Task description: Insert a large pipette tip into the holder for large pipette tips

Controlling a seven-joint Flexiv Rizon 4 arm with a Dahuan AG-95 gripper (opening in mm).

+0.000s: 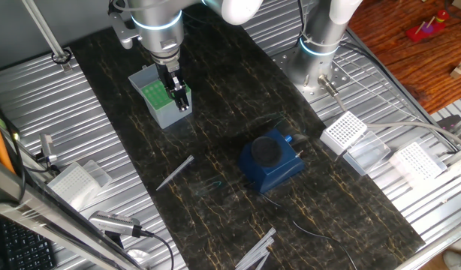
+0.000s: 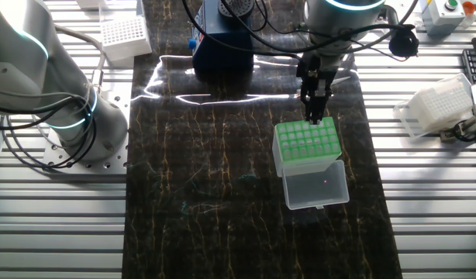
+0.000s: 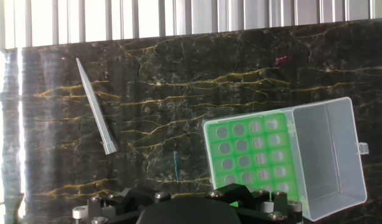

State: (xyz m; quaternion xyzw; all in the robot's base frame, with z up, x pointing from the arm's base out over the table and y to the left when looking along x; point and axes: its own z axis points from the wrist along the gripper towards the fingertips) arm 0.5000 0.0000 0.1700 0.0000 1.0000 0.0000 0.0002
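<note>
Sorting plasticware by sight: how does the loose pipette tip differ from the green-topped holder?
The pipette tip is a thin tapering cone lying flat on the dark mat; the holder is a box standing upright. The tip is plain whitish; the holder carries a bright green hole grid. Both are translucent plastic.

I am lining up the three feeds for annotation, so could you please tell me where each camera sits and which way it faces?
One fixed view: high, looking down the dark marble-patterned mat; shows the gripper over the green-topped translucent box.
The other fixed view: high on the opposite side; gripper, a silver arm base.
Hand view: on the hand, looking down; only dark gripper hardware at the bottom edge.
Shared: the box in all; the long translucent pipette tip in all three.
</note>
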